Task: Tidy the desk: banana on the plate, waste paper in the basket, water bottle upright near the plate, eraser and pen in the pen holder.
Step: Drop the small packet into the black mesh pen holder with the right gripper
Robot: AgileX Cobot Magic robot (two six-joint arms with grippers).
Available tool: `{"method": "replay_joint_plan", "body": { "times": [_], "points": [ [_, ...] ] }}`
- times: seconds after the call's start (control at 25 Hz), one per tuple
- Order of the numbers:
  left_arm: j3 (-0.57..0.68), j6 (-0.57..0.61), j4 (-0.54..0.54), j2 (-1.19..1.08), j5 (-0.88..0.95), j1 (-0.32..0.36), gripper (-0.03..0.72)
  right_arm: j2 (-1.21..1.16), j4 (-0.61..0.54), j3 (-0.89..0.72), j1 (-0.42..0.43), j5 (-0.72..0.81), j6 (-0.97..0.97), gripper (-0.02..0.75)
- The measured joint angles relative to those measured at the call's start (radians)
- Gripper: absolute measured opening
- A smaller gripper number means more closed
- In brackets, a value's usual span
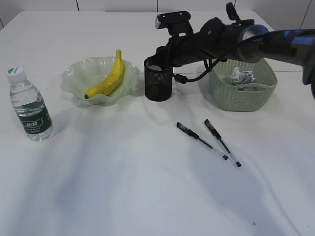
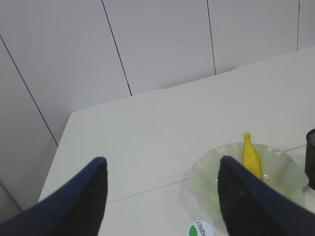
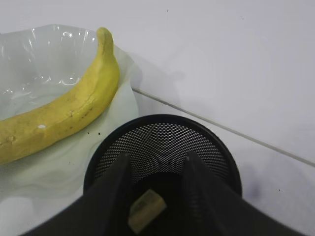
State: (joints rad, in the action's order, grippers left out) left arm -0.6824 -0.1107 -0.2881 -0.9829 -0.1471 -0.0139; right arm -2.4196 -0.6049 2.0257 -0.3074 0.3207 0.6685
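The black mesh pen holder point(image 1: 157, 80) is taken as the landmark. The right gripper point(image 3: 155, 169) is held directly above its mouth, the jaws parted narrowly, and a pale eraser point(image 3: 145, 210) is seen below them inside the holder; whether the fingers touch it cannot be told. Just left of the holder a banana point(image 1: 108, 78) lies in the ruffled green plate point(image 1: 78, 73). Well left of it a water bottle point(image 1: 29, 105) stands upright. Right of the holder crumpled waste paper point(image 1: 242, 76) sits in the green basket point(image 1: 241, 96). In front of the holder, to its right, two pens point(image 1: 202, 140) point(image 1: 222, 142) lie on the white desk point(image 1: 123, 187). The left gripper point(image 2: 162, 189) is held with jaws wide and empty, above the desk left of the plate.
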Motion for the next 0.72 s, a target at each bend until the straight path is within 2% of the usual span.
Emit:
{"method": "replay_joint_plan", "body": {
  "times": [0.48, 0.72],
  "points": [
    [0.000, 0.000, 0.000, 0.000, 0.009, 0.000, 0.495, 0.008, 0.000, 0.078, 0.000, 0.054, 0.001, 0.264],
    [0.000, 0.000, 0.000, 0.000, 0.035, 0.000, 0.494, 0.068, 0.091, 0.079, 0.000, 0.103, 0.001, 0.264]
  ]
}}
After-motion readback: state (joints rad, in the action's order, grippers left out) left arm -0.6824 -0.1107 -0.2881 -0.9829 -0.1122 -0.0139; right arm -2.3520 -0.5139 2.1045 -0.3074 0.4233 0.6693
